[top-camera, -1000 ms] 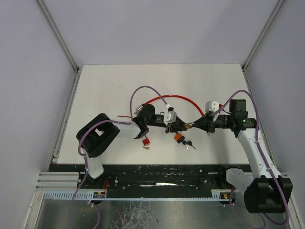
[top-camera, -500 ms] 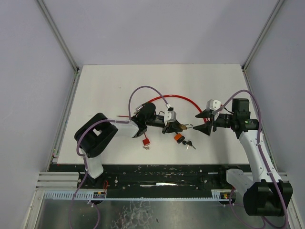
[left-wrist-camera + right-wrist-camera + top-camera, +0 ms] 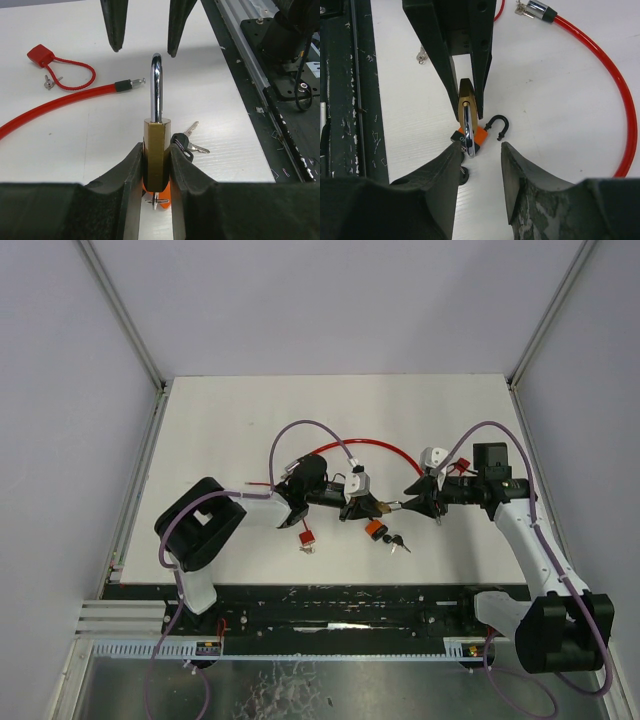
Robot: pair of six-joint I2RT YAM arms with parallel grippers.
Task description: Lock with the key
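Where the white desk (image 3: 230, 440) runs toward its near edge, a bunch of small silver keys with black heads (image 3: 397, 541) lies flat. They are just beside a squat orange padlock with a black hooked shackle (image 3: 479, 136), which also lies on the desk.

Directly over the orange padlock is the task's lock, a rectangular brass padlock with a chrome shackle (image 3: 156, 150). The left hand (image 3: 368, 507) pinches its body between both dark fingers, one pressed on each broad face. The shackle points away from that hand, toward the opposite arm. Whether the shackle is latched cannot be told from either wrist view. A small metal piece shows below the brass body in the left wrist view, but what it is cannot be made out.

Facing it, the right hand (image 3: 481, 147) is spread. Its two tapered fingers stand apart on either side of the shackle's crown and hold nothing. In the right wrist view the crown sits close to one finger, though contact cannot be confirmed.

Farther out, a thick red cable (image 3: 65, 97) curves across the desk — its black-sleeved, chrome-tipped end rests well away from the shackle.

Beyond the cable lies a small red padlock on a thin red loop (image 3: 40, 54), with a tiny key beside it.
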